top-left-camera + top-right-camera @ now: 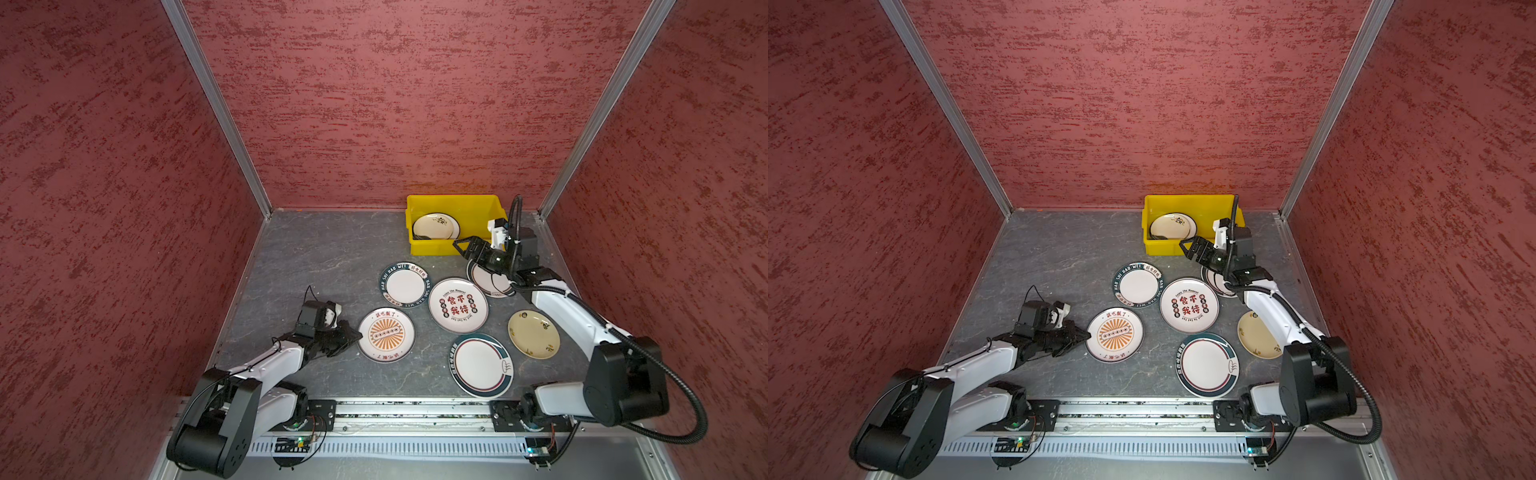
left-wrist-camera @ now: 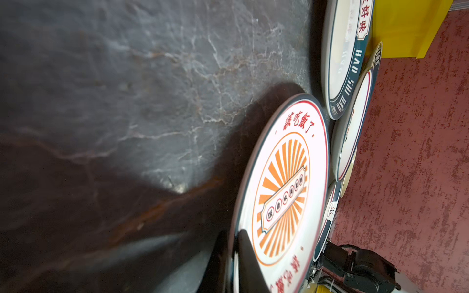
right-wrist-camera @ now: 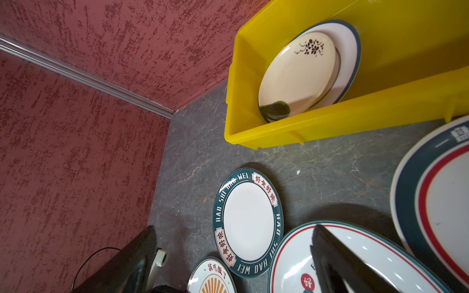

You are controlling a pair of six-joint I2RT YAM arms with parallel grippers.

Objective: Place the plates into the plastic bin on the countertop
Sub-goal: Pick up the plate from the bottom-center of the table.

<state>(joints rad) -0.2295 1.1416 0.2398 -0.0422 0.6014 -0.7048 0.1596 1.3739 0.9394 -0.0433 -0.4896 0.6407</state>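
My left gripper (image 1: 358,335) is shut on the left rim of the orange sunburst plate (image 1: 386,334), with one finger (image 2: 247,256) over the rim and the other under it. More plates lie on the countertop (image 1: 316,257): a teal-rimmed one (image 1: 405,284), a red-character one (image 1: 458,305), a cream-yellow one (image 1: 534,334) and a teal-and-red ringed one (image 1: 482,365). Another plate (image 1: 484,284) is partly hidden under my right arm. The yellow plastic bin (image 1: 453,201) at the back holds two stacked plates (image 3: 302,73). My right gripper (image 1: 461,245) hangs open and empty in front of the bin.
Red textured walls (image 1: 124,208) close in the left, back and right sides. A metal rail (image 1: 415,409) with both arm bases runs along the front edge. The bin stands against the back wall, right of centre.
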